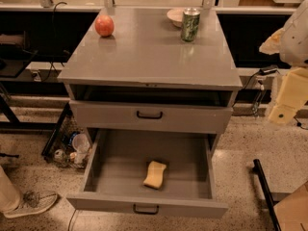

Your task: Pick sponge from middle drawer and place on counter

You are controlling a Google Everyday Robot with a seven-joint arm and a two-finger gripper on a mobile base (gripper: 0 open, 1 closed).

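The pale yellow sponge point(154, 174) lies on the floor of the middle drawer point(147, 206), which is pulled wide open at the bottom of the cabinet. The upper grey drawer point(149, 115) with a black handle is shut. The grey counter point(149, 57) tops the cabinet. My gripper point(284, 105) hangs at the right edge of the view, beside the cabinet and level with the upper drawer, well to the right of and above the sponge. It holds nothing that I can see.
A red apple point(104, 25) sits at the counter's back left. A green can point(190, 25) and a pale bowl point(176, 17) stand at the back right. A shoe point(31, 202) and a wire basket of clutter point(67, 146) are on the floor at left. A black bar point(264, 191) is at lower right.
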